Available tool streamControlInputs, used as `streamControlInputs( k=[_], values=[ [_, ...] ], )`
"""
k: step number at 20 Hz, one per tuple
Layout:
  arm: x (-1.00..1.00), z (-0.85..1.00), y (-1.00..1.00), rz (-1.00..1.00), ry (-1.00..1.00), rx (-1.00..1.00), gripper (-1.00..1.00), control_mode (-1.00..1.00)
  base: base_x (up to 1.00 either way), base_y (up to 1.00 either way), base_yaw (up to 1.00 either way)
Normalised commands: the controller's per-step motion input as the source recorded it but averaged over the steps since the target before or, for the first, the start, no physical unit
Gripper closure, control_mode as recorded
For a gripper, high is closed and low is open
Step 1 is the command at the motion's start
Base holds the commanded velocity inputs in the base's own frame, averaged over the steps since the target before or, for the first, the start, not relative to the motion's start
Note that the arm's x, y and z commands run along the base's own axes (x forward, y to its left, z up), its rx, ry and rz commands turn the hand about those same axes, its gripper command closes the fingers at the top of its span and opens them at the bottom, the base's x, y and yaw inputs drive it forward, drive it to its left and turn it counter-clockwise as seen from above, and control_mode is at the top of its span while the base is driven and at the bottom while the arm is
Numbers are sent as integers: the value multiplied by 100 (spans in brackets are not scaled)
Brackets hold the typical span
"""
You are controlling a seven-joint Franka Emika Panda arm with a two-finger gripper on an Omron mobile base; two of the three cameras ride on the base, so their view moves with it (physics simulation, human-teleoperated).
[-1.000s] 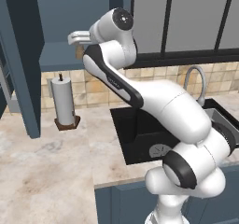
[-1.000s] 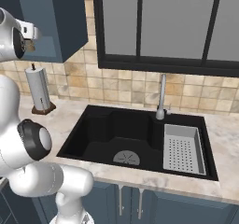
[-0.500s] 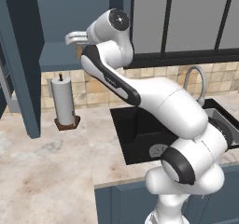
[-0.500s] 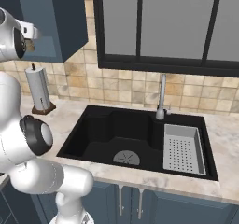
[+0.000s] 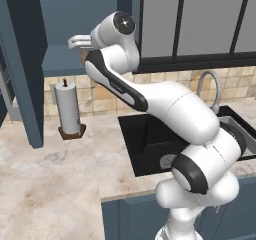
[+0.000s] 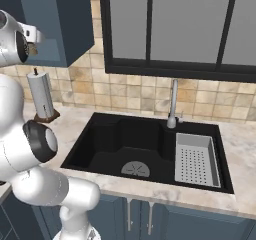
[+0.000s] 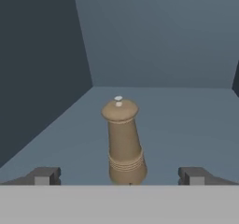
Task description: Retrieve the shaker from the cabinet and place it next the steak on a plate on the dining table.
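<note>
A tan wooden shaker with a knob top stands upright on the blue-grey shelf of the open cabinet. My gripper is open, with one dark fingertip on each side of the shaker's base, and neither touches it. In the left base view the arm reaches up into the cabinet, where the gripper is over the shelf and a sliver of the shaker shows below the hand. The steak, the plate and the dining table are out of view.
The cabinet's open door hangs at the left. Below it on the marble counter stands a white paper-towel roll. A black sink with a faucet and a grey drain tray lies to the right.
The hand has slid a little farther left, deeper into the cabinet towards the shaker. The jaws have stayed open.
</note>
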Motion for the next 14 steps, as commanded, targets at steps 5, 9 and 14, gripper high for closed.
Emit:
streamControlInputs(
  k=[5, 9, 14],
  values=[
    [20, -6, 0, 0, 0, 0, -100, -100, 0, 0, 0],
    [21, -10, 2, 0, 0, 0, -100, -100, 0, 0, 0],
    [22, -4, 1, 0, 0, 0, -100, -100, 0, 0, 0]
  ],
)
